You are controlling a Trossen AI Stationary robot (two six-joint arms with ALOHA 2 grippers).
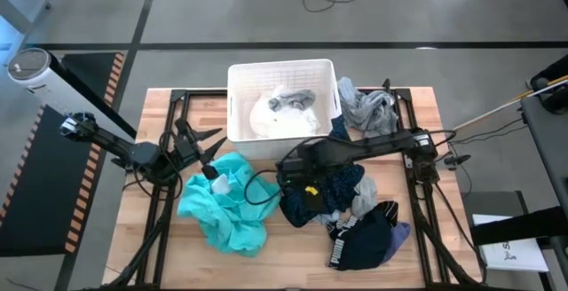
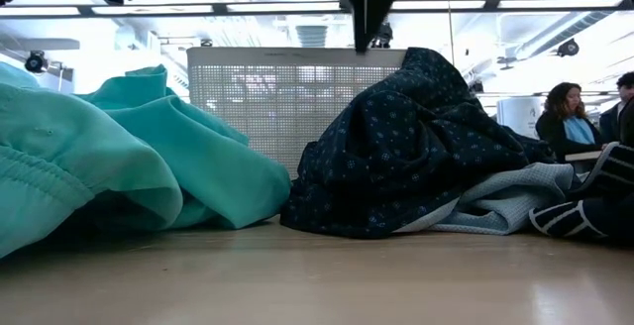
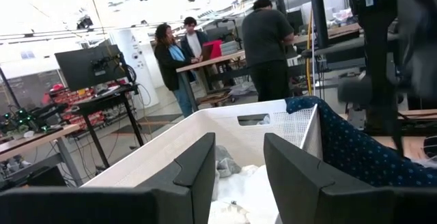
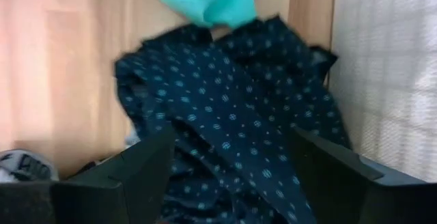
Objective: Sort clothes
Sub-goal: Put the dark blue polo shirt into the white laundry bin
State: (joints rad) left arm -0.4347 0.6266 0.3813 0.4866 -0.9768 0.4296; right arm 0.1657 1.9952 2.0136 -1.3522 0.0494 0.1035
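With our right hand (image 4: 229, 166) spread empty above the navy dotted garment (image 4: 232, 115) mid-tabletop beside the bin (image 1: 240, 105), and our left hand (image 3: 239, 173) half-parted holding nothing, we risk snagging the neighbouring teal garment (image 1: 226, 202).

We find no text we can read; white lettering shows on the navy-black garment (image 1: 366, 238), but too small to make out.
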